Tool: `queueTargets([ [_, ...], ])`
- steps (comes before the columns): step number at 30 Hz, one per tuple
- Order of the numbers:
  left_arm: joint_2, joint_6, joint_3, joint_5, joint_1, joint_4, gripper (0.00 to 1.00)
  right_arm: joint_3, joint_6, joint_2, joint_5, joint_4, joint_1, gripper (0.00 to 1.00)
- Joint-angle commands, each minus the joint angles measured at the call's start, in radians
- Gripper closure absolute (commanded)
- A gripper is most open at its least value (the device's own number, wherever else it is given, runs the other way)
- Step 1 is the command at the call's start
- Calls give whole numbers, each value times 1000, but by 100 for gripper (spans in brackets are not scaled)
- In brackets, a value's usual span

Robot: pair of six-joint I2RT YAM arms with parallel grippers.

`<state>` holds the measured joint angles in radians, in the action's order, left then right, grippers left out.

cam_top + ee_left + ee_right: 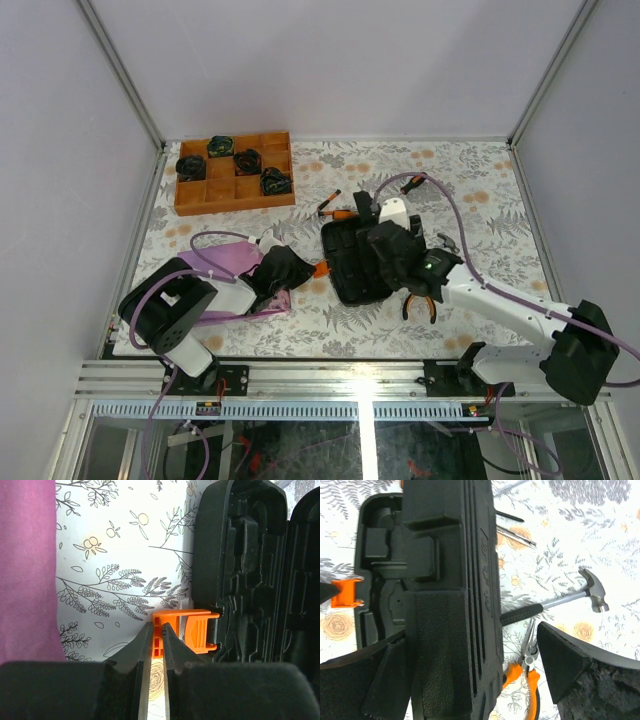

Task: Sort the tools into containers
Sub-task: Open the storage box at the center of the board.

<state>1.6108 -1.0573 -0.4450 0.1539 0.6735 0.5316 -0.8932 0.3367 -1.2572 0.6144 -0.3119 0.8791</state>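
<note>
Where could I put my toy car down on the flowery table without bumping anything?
Bare spots: the far right corner of the tablecloth, beyond the hammer; the near edge in front of the black case; the strip between wooden tray and purple cloth. Crowded: around the case, with screwdrivers, pliers and the right arm.

Upper left of top view: brown wooden tray (215,191), divided into compartments, lying flat. Four dark coiled items (247,160) in separate compartments; the others bare.
Table cover: white cloth with grey-and-orange floral print (480,200).
Lower left: purple fabric (225,262), smooth, lying on the cloth.
Bottom edge: aluminium rail (350,375).
</note>
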Motion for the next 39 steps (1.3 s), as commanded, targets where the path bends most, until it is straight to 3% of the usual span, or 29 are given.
queueTargets([
  [1, 70, 59, 57, 12, 1, -300, 100, 65, 28, 76, -148, 64, -106, 4],
  [9, 11, 33, 66, 46, 1, -363, 100, 151, 77, 111, -373, 158, -240, 18],
  [18, -52, 28, 76, 68, 1, -409, 100, 133, 79, 111, -348, 119, -307, 33],
  [25, -151, 36, 55, 96, 1, -493, 100, 137, 79, 140, -400, 107, -331, 50],
  [34, -320, 36, 36, 155, 1, -642, 71, 198, 139, 192, -540, 147, -332, 55],
  [39, -371, 44, 28, 184, -5, -686, 63, 261, 208, 199, -620, 206, -332, 56],
])
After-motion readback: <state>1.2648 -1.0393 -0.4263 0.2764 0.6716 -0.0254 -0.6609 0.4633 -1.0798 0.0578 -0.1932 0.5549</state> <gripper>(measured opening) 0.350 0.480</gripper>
